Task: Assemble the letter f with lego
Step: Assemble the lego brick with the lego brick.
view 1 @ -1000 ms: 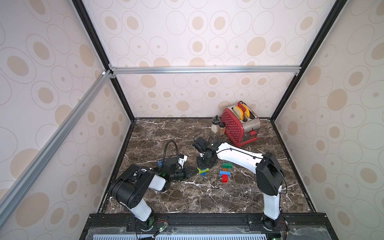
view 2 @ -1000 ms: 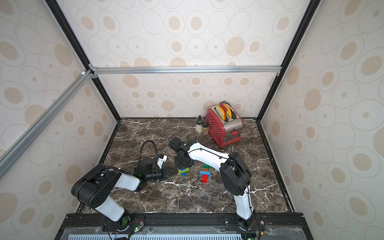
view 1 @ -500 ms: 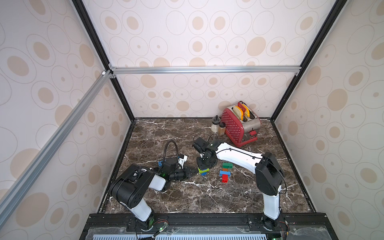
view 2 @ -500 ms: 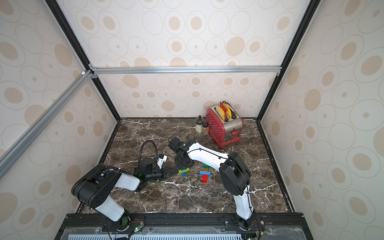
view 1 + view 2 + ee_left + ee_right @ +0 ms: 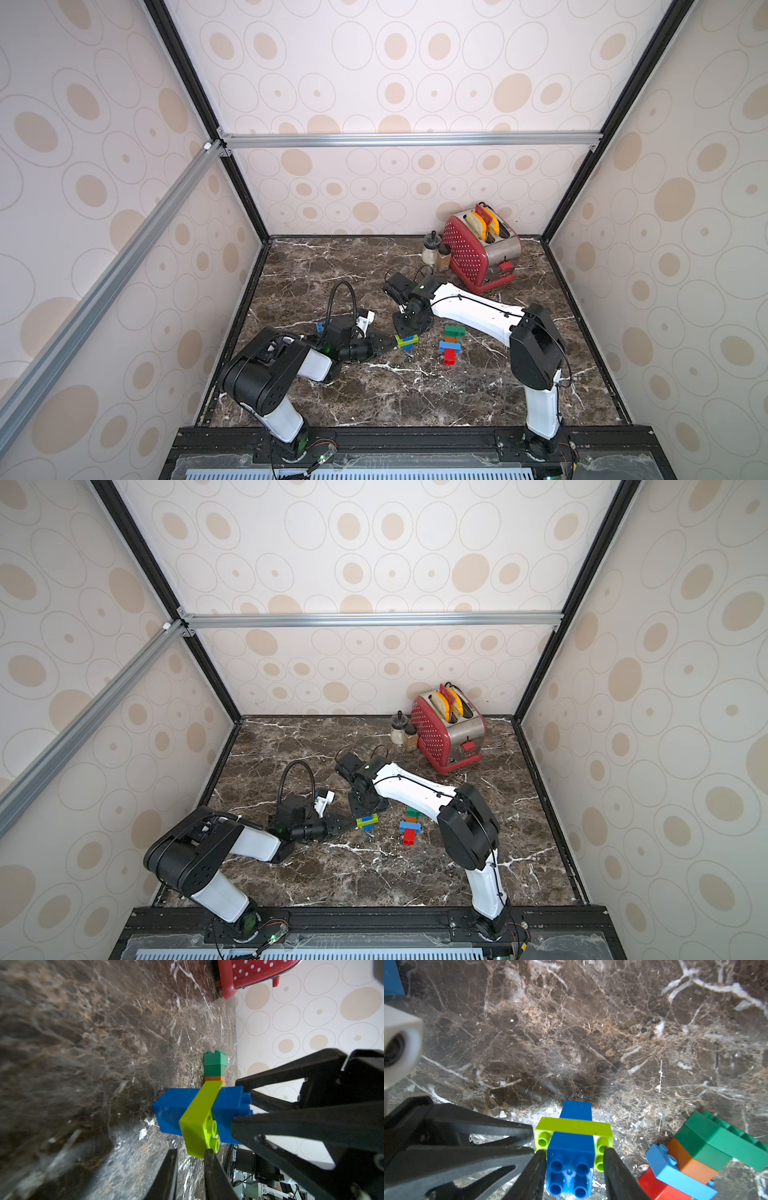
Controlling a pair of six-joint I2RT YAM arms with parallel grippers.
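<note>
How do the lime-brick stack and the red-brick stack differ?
The lime-brick stack stands upright; the red-brick stack lies on its side. The lime-brick stack shows two colours, the red-brick stack four. The right gripper straddles the lime-brick stack, not the red-brick stack. Both carry a crosswise brick.

My fingers (image 5: 618, 1176) are matt black plastic, faintly grainy. The lime green brick (image 5: 573, 1126) and the blue brick (image 5: 571, 1147) are smooth, glossy plastic. The tabletop (image 5: 571, 1032) looks like polished dark marble with a soft sheen. The toaster (image 5: 461, 253) has a glossy red shell and a brushed-metal face.
</note>
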